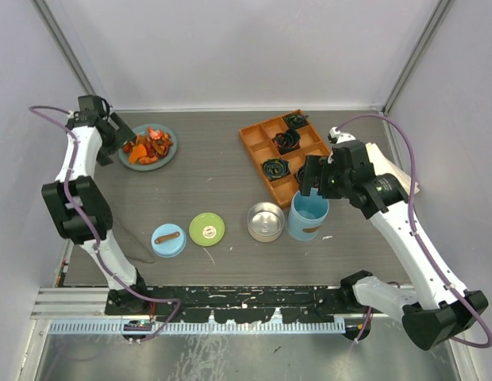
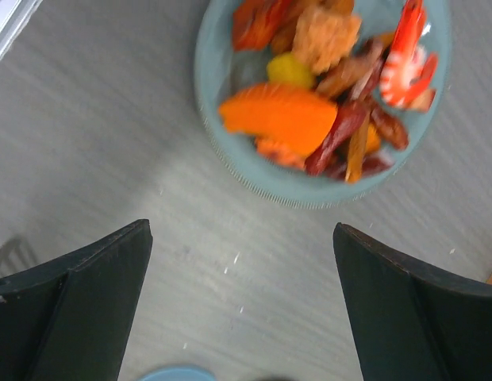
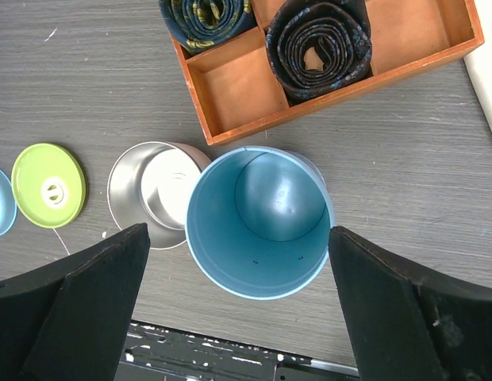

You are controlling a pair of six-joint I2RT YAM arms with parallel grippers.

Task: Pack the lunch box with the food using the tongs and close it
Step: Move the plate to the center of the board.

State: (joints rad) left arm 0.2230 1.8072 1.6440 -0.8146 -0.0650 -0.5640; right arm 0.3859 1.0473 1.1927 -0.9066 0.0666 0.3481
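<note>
Both hands wide apart, lunch box parts open on counter

Dark fingers (image 3: 87, 309) of the right hand (image 3: 238, 232) filled the bottom corners of its wrist view, spread wide with nothing clamped between them. That hand hung over the light-blue cylinder (image 3: 260, 214), and contact with it could not be told. The left hand (image 2: 242, 230) was also spread wide, gripping nothing, and hovered over bare counter (image 1: 222, 175) just beside the teal plate (image 2: 309, 194).

Largest item on the grey counter was the orange tray (image 3: 238, 87) at far right, with black coils (image 3: 317, 44) in several of its compartments. The teal plate sat at far left, well apart from the tray. The light-blue cylinder stood upright and uncovered near the tray's front corner, inside showing plain blue. The steel tin (image 3: 151, 194) sat just beside it on the left, touching or nearly so, also uncovered, bare metal bottom showing. The green lid (image 3: 48, 185) lay flat left of the tin, and the blue lid (image 1: 168, 240) lay flat left of that, both apart from the containers. The food (image 2: 309, 103) was piled on the plate: orange, red and dark brown chunks.
</note>
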